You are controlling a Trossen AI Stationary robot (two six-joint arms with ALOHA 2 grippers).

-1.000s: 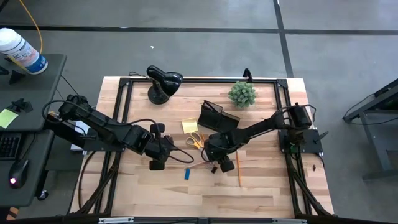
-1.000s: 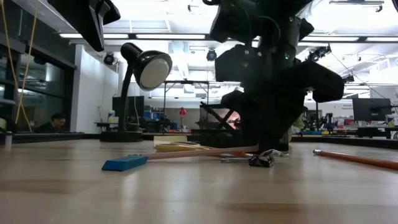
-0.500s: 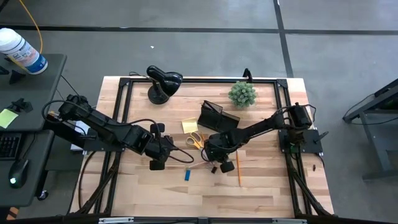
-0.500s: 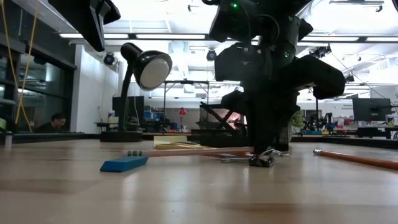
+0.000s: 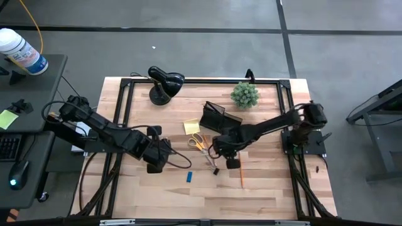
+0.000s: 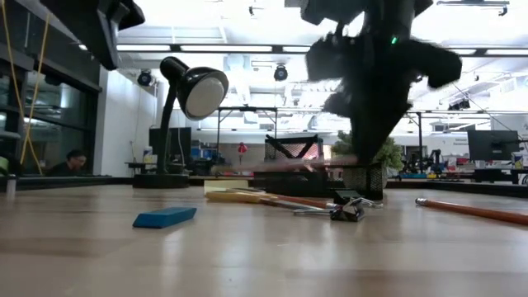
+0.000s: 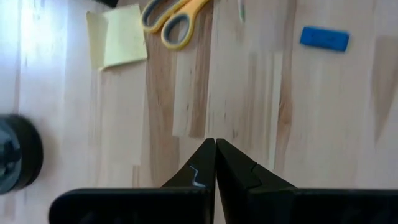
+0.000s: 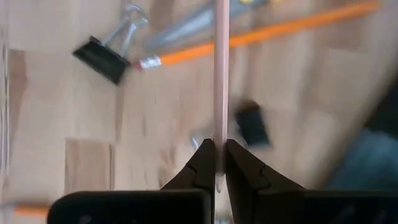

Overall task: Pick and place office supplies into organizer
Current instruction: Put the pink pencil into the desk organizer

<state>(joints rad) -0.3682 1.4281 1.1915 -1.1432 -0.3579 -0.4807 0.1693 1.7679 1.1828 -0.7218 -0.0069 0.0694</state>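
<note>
We see the right gripper [image 8: 215, 163] over the middle of the wooden worktop [image 5: 264, 194], just near of the organizer [image 5: 218, 117]. Its fingers [image 8: 200, 163] are closed tight on a thin wooden pencil [image 8: 221, 74], which runs straight out between them and is lifted clear of the worktop; in the low view it shows as a blurred level bar in the air [image 6: 289, 164].

Under it on the worktop lie a black clip [image 8: 106, 54] with silver wire handles, an orange pencil [image 8: 261, 36] running past it, and the grey blades of the scissors beside them. In the high view the orange pencil [image 5: 240, 176] lies near of the right gripper [image 5: 228, 152], pointing toward the near edge.

The left gripper [image 7: 216, 163] hovers left of centre, its fingers [image 7: 198, 171] pressed together and holding nothing. Ahead of it we see the yellow pad [image 7: 121, 36], the scissors [image 7: 171, 17] with orange handles and the small blue block [image 7: 324, 38]. From above, the pad [image 5: 191, 126] lies just left of the organizer, the scissors [image 5: 197, 141] just near of the pad, and the block [image 5: 188, 177] lies farther toward the near edge.

At the far edge stand a black lamp [image 5: 164, 83] on the left and a small green plant [image 5: 244, 95] to the right of it.
</note>
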